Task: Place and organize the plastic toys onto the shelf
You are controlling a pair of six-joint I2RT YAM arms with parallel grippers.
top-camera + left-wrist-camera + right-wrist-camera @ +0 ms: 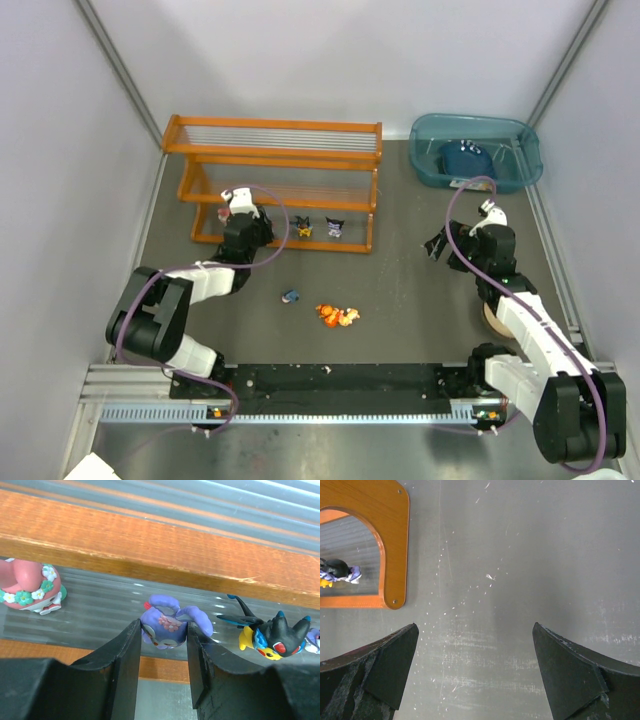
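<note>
- Left gripper [162, 652] fills the bottom of the left wrist view. Its black fingers [122, 670] press against either side of a small purple long-eared plastic figurine [167, 622]. This toy sits on the silvery rods of the lowest tier of the wide orange-framed shelf [150, 545].
- This view shows a pink flower-trimmed figurine [30, 587] well to the left on the same tier. A black-and-blue figurine with a yellow face [272, 632] stands near on the right, and bare rod shows on both sides of the held toy.
- Only the top view shows the loose toys. A small blue figurine [291, 296] and an orange-and-yellow figurine [338, 316] lie on the dark grey table [420, 320] between the arms, well clear of the shelf's front edge.
- At the far right, a teal translucent bin [500, 122] holds a dark blue item [463, 158]. It stands apart from the shelf's right end.
- Right gripper [475, 645] hangs over bare table with its fingers spread wide, holding nothing. The right wrist view shows a black-and-purple figurine [339, 571] through the shelf's end panel.
</note>
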